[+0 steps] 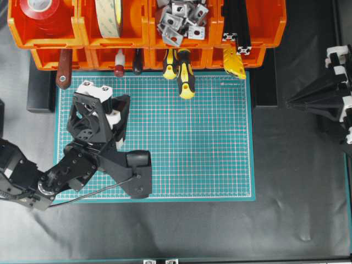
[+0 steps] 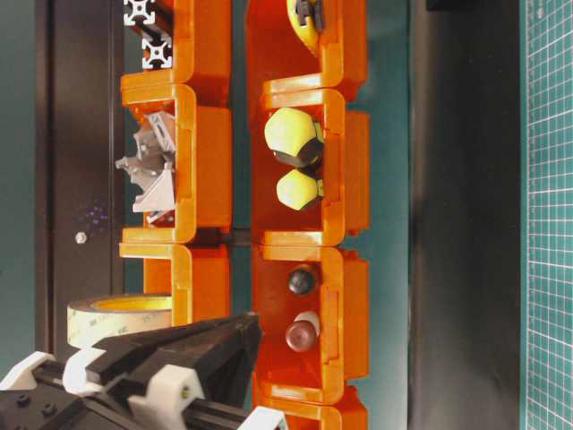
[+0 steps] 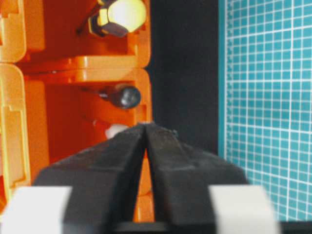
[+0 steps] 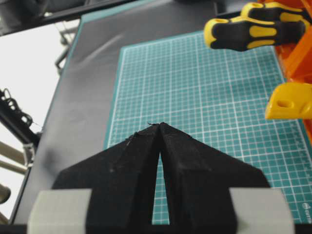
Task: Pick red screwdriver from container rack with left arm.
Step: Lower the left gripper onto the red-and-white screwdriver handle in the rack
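Observation:
The red screwdriver [image 1: 119, 65] sticks out of a lower bin of the orange container rack [image 1: 55, 39], its red butt and white band facing the mat. The table-level view shows its butt end [image 2: 303, 333] inside the rack [image 2: 210, 161]. My left gripper [image 1: 125, 99] hovers over the mat just in front of that bin, its tips meeting and nothing between them. In the left wrist view the gripper [image 3: 146, 124] points at the rack [image 3: 63, 63], and only the screwdriver's white band [image 3: 116, 130] peeks past the left finger. My right gripper [image 1: 288, 102] rests shut at the right; its tips [image 4: 160, 125] touch.
A green cutting mat [image 1: 181, 148] lies below the rack. Two yellow-and-black screwdrivers [image 1: 184, 71], a black handle [image 1: 137, 60], a dark-red flat handle [image 1: 64, 69] and a yellow part [image 1: 234, 60] protrude from the lower bins. The upper bins hold tape rolls [image 1: 110, 16] and metal brackets [image 1: 181, 19].

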